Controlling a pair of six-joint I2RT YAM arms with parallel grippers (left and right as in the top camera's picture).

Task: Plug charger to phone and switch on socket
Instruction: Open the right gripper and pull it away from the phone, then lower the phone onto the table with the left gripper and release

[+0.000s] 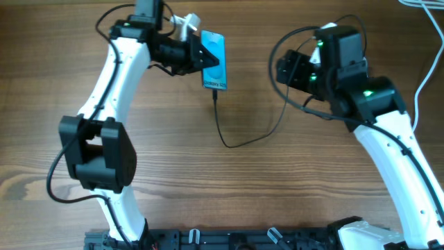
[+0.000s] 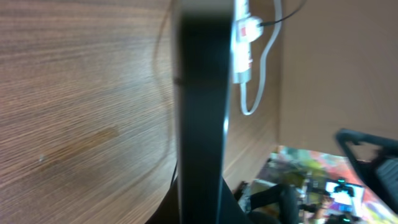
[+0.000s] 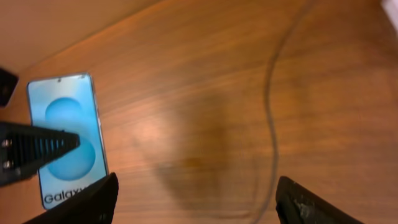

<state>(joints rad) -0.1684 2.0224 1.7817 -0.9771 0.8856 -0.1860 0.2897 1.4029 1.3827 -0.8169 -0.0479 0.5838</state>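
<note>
The phone (image 1: 216, 54) with its cyan screen is at the back middle of the table, tilted. My left gripper (image 1: 200, 55) is shut on its left side. In the left wrist view the phone (image 2: 202, 112) shows edge-on as a dark bar between the jaws. The charger's thin black cable (image 1: 223, 135) runs from the phone's near end, where its tip (image 1: 215, 95) meets the phone, and curves right. The white socket (image 2: 242, 43) with red markings lies far off. My right gripper (image 3: 199, 205) is open and empty, hovering right of the phone (image 3: 68, 130), above the blurred cable (image 3: 270, 112).
A thick white cord (image 2: 261, 81) loops from the socket, and a white cord (image 1: 423, 69) also runs down the right edge of the overhead view. The table (image 1: 208, 187) is brown wood. The right arm's own black cables (image 1: 284, 42) arch near its wrist.
</note>
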